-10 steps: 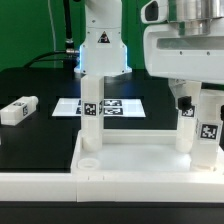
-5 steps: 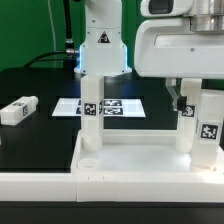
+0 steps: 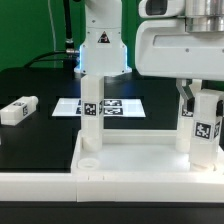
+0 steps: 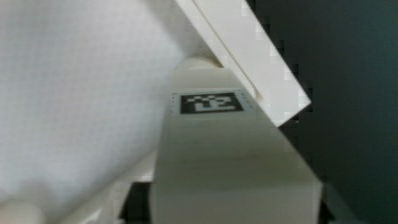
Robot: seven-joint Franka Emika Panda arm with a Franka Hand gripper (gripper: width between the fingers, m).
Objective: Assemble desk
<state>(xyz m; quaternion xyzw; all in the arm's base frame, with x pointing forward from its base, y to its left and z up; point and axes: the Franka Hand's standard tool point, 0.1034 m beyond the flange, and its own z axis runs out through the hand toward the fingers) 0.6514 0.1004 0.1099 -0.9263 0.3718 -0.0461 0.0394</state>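
Note:
The desk slab [image 3: 135, 158] lies flat, white and rimmed, with an empty round socket [image 3: 90, 157] at its near corner on the exterior view's left. One leg [image 3: 90, 108] stands upright at its rear corner on that side, and another leg [image 3: 185, 126] at the rear on the exterior view's right. My gripper [image 3: 203, 98] hangs over the front right corner, shut on a third tagged leg [image 3: 207, 128] that stands upright there. In the wrist view this leg [image 4: 222, 150] fills the space between my dark fingers [image 4: 141, 203], above the slab [image 4: 71, 90].
A loose tagged leg [image 3: 18, 110] lies on the black table at the exterior view's left. The marker board [image 3: 122, 106] lies behind the slab. The robot base [image 3: 100, 50] stands at the back. A long white rail [image 3: 60, 188] runs along the front.
The gripper has stayed over the front right leg and its fingers have closed in on it. The leg has shifted slightly to the exterior view's left.

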